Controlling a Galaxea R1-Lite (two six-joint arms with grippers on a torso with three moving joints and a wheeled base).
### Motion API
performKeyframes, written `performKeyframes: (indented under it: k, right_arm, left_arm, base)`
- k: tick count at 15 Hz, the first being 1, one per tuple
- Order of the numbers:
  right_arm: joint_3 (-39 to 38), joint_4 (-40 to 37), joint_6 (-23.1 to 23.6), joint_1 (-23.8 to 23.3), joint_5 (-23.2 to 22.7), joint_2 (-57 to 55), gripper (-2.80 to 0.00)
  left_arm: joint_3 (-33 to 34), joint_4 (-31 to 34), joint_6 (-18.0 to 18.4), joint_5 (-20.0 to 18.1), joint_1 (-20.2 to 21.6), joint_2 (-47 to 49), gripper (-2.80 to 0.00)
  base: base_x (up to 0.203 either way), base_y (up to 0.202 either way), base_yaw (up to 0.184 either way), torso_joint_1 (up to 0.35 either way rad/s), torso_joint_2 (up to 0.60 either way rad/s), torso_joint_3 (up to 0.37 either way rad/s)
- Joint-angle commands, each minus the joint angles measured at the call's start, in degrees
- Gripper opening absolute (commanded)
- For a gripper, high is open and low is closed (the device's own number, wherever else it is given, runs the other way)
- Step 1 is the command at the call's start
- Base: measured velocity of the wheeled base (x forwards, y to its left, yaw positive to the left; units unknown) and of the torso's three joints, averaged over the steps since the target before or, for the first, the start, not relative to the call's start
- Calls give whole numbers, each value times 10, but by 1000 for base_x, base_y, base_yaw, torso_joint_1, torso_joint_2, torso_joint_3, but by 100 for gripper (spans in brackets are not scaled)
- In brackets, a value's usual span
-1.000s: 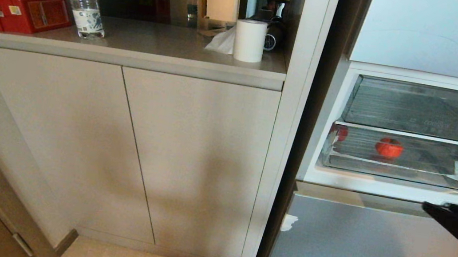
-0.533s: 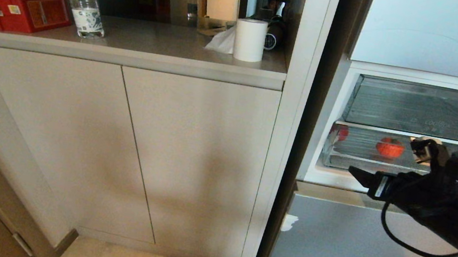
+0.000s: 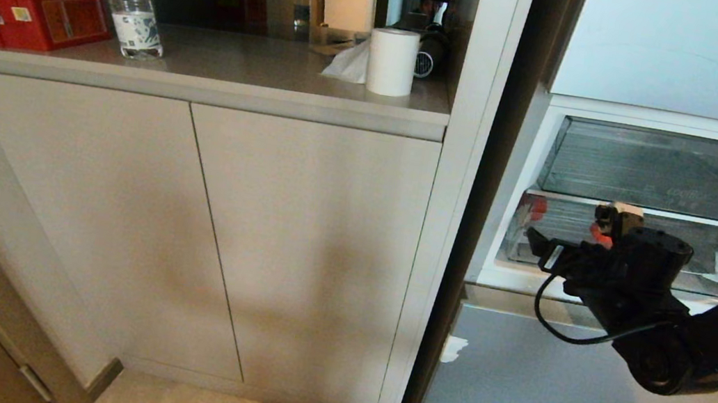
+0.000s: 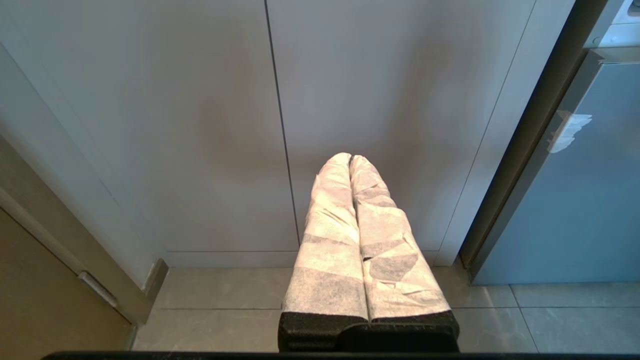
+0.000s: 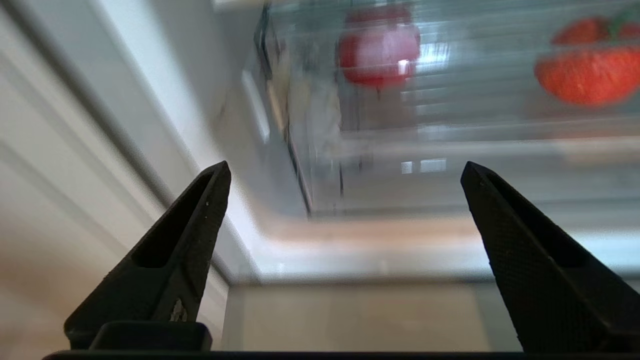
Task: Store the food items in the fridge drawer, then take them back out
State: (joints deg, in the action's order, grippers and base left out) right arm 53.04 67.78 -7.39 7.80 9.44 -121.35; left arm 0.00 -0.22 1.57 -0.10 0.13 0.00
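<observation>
Fridge drawer (image 3: 646, 259) lay wide across the opening, red fruit (image 5: 378, 47) and orange-red fruit (image 5: 590, 62) clear only in wrist view, right tool (image 5: 345, 170) spread empty, left tool (image 4: 350, 160) clenched.

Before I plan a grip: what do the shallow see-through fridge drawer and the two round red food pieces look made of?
The shallow fridge drawer: clear rigid plastic, ribbed; contents show through it. The red piece: smooth and glossy, with a bright highlight. The orange-red piece: duller skin, green top. Real or imitation fruit, I cannot tell.
</observation>
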Motion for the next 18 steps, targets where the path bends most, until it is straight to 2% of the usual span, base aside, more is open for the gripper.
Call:
performKeyframes:
  k: [1, 8, 12, 18]
  right_arm:
    - [58, 4, 1, 0, 11, -50, 0]
    - [143, 5, 6, 5, 17, -101, 0]
    - [198, 5, 6, 5, 53, -133, 0]
    - [215, 5, 6, 5, 56, -151, 0]
  left_arm:
    - [1, 0, 0, 0, 0, 1, -280]
    - [1, 0, 0, 0, 0, 1, -280]
    - [1, 0, 0, 0, 0, 1, -280]
    - [1, 0, 0, 0, 0, 1, -280]
  base:
    - [0, 0, 0, 0, 0, 0]
    - [0, 0, 0, 0, 0, 0]
    - [0, 0, 0, 0, 0, 0]
    - [0, 0, 0, 0, 0, 0]
